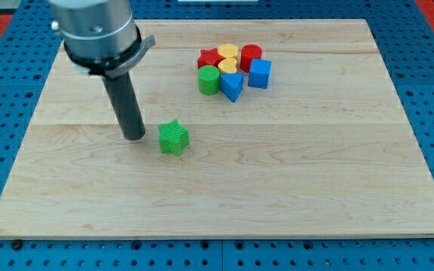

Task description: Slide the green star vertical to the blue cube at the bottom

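At 9 o'clock of the green star [174, 138], just beside it, sits my tip [134, 137], gripperless so grasping nothing; blue cube [260, 73] clusters at 1 o'clock, well apart.

Wooden board [292, 188] carries green star [174, 138], block cluster [234, 68].

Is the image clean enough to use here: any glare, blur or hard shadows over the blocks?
Camera view: lighting is even and soft, no glare on the wooden board; the green star and blue cube are sharp with faint shadows; my tip sits just left of the star; the arm housing at the top is cropped.
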Available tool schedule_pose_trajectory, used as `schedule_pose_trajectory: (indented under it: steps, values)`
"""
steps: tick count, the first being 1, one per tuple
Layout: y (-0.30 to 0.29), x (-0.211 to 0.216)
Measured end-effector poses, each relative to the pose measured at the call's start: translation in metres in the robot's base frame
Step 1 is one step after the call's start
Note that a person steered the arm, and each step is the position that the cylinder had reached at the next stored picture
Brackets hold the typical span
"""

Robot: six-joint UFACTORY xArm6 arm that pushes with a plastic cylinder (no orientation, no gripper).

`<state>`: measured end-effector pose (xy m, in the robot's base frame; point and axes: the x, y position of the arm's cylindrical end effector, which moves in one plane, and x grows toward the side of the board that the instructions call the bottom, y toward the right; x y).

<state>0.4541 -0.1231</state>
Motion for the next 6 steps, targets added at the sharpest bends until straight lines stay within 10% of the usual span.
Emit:
schedule_pose_trajectory:
  steps: [4,6]
  values:
    - [0.087,0.06]
    - [0.159,0.017]
